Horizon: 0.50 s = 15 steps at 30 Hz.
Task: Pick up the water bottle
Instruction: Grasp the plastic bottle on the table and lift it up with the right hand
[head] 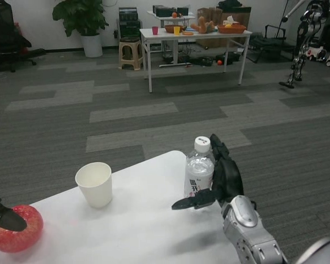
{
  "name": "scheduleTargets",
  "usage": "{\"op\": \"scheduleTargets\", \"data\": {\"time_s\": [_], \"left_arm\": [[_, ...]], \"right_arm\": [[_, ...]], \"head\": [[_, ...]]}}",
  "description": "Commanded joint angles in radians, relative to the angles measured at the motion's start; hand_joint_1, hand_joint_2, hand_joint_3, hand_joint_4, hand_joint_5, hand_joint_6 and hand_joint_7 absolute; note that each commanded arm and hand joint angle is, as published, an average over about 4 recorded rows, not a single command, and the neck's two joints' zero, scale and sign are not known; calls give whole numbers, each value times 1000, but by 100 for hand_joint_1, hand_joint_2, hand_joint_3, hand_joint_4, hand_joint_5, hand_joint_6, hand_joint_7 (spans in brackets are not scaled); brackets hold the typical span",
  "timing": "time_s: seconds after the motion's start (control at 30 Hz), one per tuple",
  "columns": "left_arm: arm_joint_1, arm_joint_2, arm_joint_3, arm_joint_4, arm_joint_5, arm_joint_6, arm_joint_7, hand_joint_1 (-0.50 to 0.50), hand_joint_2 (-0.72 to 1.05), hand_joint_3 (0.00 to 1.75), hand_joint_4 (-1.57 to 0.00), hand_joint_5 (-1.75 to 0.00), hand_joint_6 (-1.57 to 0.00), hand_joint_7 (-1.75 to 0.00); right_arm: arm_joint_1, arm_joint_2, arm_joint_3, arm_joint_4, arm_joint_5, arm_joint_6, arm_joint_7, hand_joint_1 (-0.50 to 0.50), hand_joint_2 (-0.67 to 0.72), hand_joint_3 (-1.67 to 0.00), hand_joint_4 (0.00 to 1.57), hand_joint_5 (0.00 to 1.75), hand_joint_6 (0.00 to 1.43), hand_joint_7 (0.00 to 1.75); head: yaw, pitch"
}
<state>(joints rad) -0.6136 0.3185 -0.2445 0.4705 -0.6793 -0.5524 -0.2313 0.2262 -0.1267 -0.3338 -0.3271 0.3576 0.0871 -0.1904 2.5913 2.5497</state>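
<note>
Head view: white table (137,231), grey carpet (154,110).

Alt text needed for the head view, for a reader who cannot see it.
The right robot hand is open beside a clear water bottle standing upright near the far edge of a white table. A white paper cup stands to its left, and the left robot hand touches a red apple.

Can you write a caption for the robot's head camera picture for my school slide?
The robot's right hand is open beside a water bottle at the white table's edge, near a paper cup and a red apple.
</note>
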Motion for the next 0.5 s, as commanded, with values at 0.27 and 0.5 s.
{"op": "scheduleTargets", "data": {"time_s": [0.27,0.5], "left_arm": [[18,-1,11,-11,3,-8,0,-50,-55,9,0,0,0,0],[23,-1,10,-18,4,-8,0,-50,-55,9,0,0,0,0]], "right_arm": [[-72,-2,54,115,-43,-27,-11,-46,22,-8,0,0,0,0],[-82,2,72,171,-24,-91,-9,-36,12,-8,0,0,0,0]], "head": [[0,11],[3,9]]}}
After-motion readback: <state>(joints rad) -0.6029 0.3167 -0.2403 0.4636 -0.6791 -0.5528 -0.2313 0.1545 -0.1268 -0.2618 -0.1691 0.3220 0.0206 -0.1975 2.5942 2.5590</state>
